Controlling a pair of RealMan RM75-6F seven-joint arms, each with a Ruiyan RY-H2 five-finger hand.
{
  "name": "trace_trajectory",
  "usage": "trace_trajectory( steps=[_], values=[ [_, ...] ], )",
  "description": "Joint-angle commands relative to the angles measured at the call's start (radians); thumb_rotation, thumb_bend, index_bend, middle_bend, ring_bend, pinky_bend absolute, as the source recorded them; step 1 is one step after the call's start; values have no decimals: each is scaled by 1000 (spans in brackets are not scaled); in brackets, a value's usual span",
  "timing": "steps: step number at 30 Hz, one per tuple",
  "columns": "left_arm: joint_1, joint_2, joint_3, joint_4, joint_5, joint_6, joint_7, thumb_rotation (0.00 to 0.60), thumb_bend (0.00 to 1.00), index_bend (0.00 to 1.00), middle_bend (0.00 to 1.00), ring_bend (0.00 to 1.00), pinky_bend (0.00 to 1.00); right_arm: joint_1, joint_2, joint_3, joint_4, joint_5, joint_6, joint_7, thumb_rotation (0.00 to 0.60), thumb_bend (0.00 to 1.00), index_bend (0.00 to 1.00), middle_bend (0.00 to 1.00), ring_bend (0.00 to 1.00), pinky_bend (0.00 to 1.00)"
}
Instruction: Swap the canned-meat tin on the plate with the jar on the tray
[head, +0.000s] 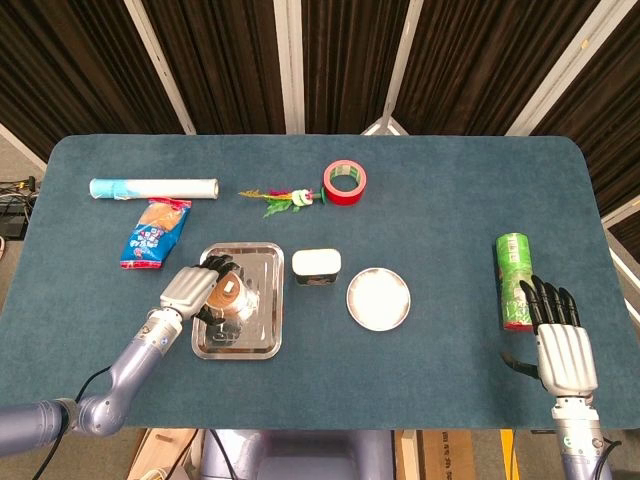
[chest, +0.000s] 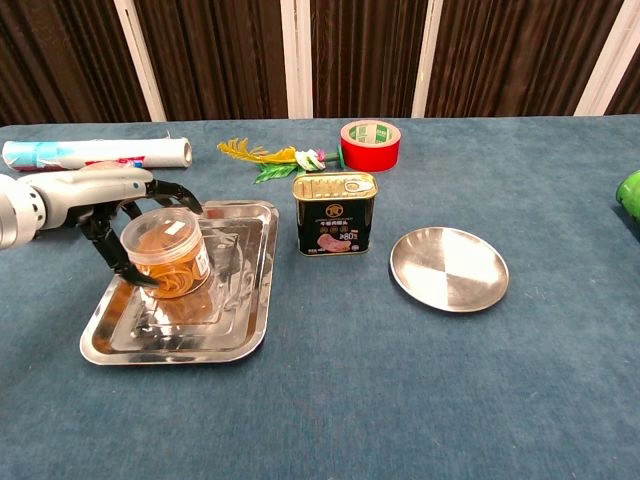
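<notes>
Left hand (chest: 105, 205) at the jar (chest: 165, 252), which stands in the tray (chest: 235, 335).
The jar is upright, axis vertical, lid up, at the tray's left half. The left hand's fingers curl around it, thumb low and the others at the lid's far rim. The tin (chest: 334, 213) stands upright on the desk (chest: 400, 400) between tray and plate (chest: 449, 268). The right hand (head: 565, 345) rests with fingers spread, holding nothing.

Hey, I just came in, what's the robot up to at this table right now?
The left hand has its fingers around the jar that sits in the tray, though a firm grip isn't clear. The canned-meat tin stands on the table between tray and plate, which holds nothing. The right hand rests open near a green can.
</notes>
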Motion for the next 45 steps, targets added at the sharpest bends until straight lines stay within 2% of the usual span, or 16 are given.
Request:
trace_trajectory(
  steps=[1, 5, 8, 12, 17, 23, 27, 34, 37, 41, 45],
  values=[
    [3, -8, 6, 8, 11, 26, 11, 600, 463, 270, 223, 240, 368, -1, -1, 3, 1, 0, -8, 5, 600, 0, 0, 0, 0, 0],
    [5, -12, 3, 10, 21, 47, 12, 600, 535, 340, 329, 279, 391, -5, -2, 10, 2, -3, -13, 7, 600, 0, 0, 0, 0, 0],
    [9, -7, 2, 6, 36, 51, -4, 600, 556, 366, 362, 289, 392, -9, -3, 15, 1, -3, -14, 10, 600, 0, 0, 0, 0, 0],
    [18, 20, -9, -34, 70, 52, -53, 600, 555, 367, 363, 290, 391, -13, -3, 23, 2, 1, -15, 12, 600, 0, 0, 0, 0, 0],
    [34, 87, -39, -153, 182, 85, -135, 600, 542, 361, 345, 289, 371, -19, 1, 30, -2, -1, -16, 19, 600, 0, 0, 0, 0, 0],
    [1, 116, -57, -300, 224, 77, -101, 600, 528, 365, 320, 269, 361, -24, 3, 36, -4, -3, -20, 25, 600, 0, 0, 0, 0, 0],
    [-63, 42, -63, -311, 149, 55, 7, 600, 527, 364, 305, 262, 358, -27, 6, 39, -2, -3, -22, 29, 600, 0, 0, 0, 0, 0],
    [-169, -153, -76, -205, -28, 79, 164, 600, 522, 362, 297, 262, 358, -32, 14, 49, 3, 5, -29, 47, 600, 0, 0, 0, 0, 0],
    [-192, -218, -72, -144, -39, 97, 192, 600, 505, 361, 297, 262, 358, -37, 19, 55, 3, 6, -26, 62, 600, 0, 0, 0, 0, 0],
    [-200, -302, -69, -51, 4, 117, 166, 600, 495, 359, 290, 261, 357, -41, 27, 59, 7, 2, -26, 84, 600, 0, 0, 0, 0, 0],
    [-201, -334, -59, 3, 13, 104, 148, 600, 474, 354, 273, 247, 345, -46, 34, 65, 6, 4, -25, 102, 600, 0, 0, 0, 0, 0]
  ],
)
